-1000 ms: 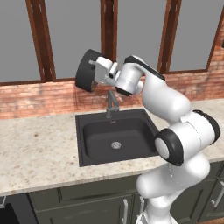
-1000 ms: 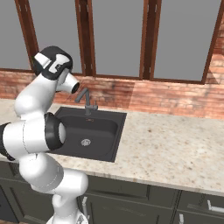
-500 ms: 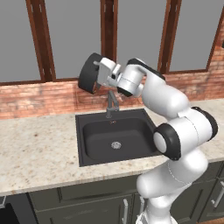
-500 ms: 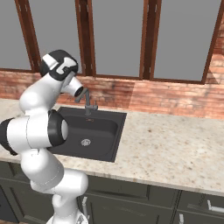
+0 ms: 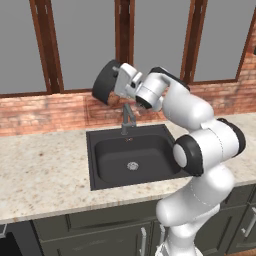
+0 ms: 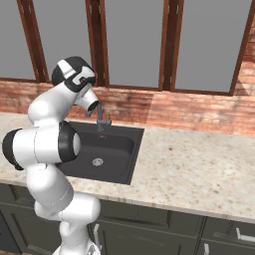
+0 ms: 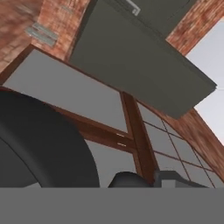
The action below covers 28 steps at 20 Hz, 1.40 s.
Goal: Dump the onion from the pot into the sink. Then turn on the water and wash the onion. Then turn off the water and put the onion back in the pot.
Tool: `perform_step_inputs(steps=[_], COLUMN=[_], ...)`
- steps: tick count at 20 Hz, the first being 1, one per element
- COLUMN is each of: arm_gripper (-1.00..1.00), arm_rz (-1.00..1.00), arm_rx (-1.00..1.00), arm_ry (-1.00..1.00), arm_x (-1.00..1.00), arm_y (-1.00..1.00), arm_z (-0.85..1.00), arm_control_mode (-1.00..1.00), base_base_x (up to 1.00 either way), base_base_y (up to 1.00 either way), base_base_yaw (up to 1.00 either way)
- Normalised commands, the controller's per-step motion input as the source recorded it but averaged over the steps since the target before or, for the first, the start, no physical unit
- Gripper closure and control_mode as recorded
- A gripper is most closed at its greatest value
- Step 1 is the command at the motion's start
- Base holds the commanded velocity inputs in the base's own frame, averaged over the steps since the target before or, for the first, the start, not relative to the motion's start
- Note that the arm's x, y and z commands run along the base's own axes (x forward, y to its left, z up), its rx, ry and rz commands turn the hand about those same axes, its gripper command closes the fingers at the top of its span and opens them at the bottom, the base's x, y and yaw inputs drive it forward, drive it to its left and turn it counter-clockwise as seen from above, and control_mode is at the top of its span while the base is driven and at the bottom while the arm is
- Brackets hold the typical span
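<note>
Tipping the pot (image 5: 106,82) above the sink's (image 5: 100,176) back edge, the gripper (image 5: 120,83) holds its rim. No onion visible; dumping seems underway. Next comes the faucet (image 5: 128,119).

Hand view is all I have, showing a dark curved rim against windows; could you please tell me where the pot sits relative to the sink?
Observer: The pot is held up in the gripper, tipped on its side, above the faucet at the back of the sink.
Operator: Thank you. Is the onion in the basin?
Observer: A small orange-brown speck lies at the basin's back, by the faucet's foot; it is too small to call it the onion for sure.
</note>
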Motion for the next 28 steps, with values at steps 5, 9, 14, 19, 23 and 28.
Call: perform_step_inputs(steps=[5, 9, 14, 19, 23, 28], arm_gripper=[1.0, 1.0, 1.0, 1.0, 1.0, 1.0], arm_rz=[0.0, 0.01, 0.0, 0.0, 0.0, 0.0], arm_rx=[0.14, 0.15, 0.13, 0.01, 0.0, -0.13], arm_ry=[0.12, 0.11, 0.07, 0.0, -0.01, 0.0], arm_x=[0.13, 0.01, -0.04, -0.67, -1.0, -1.0], arm_y=[-0.35, -0.28, -0.07, 0.25, 0.16, 0.38], arm_z=[0.34, 0.39, 0.48, 0.73, 0.63, 0.25], arm_control_mode=[-1.0, -1.0, -1.0, -1.0, -1.0, -1.0], base_base_x=[0.0, 0.0, 0.0, 0.0, 0.0, 0.0], base_base_y=[0.0, 0.0, 0.0, 0.0, 0.0, 0.0], base_base_yaw=[0.0, 0.0, 0.0, 0.0, 0.0, 0.0])
